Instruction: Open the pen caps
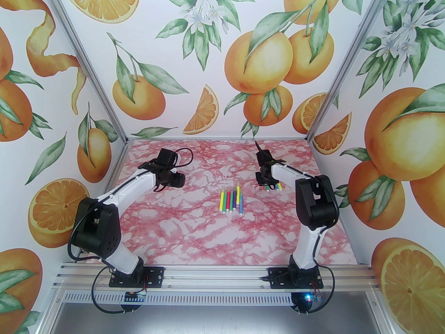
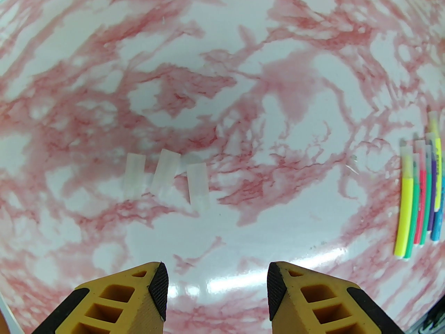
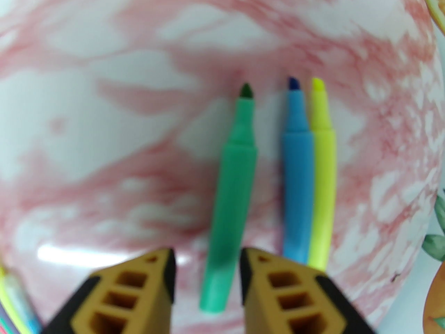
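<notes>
Three pale translucent pen caps [image 2: 165,174] lie loose side by side on the marble table, ahead of my left gripper [image 2: 217,291], which hangs open above them with nothing between its fingers. A row of capped pens [image 1: 232,200] lies at mid-table, and these pens [image 2: 420,193] also sit at the right edge of the left wrist view. My right gripper [image 3: 208,266] is open and low over the table. An uncapped green pen [image 3: 233,193] lies between its jaws with a gap on the left side. Uncapped blue [image 3: 295,186] and yellow [image 3: 323,186] pens lie just right of it.
The left gripper [image 1: 170,179] is at the table's back left and the right gripper [image 1: 266,183] at the back right, with the uncapped pens [image 1: 273,187] under it. Printed walls close the table [image 1: 208,242] on three sides.
</notes>
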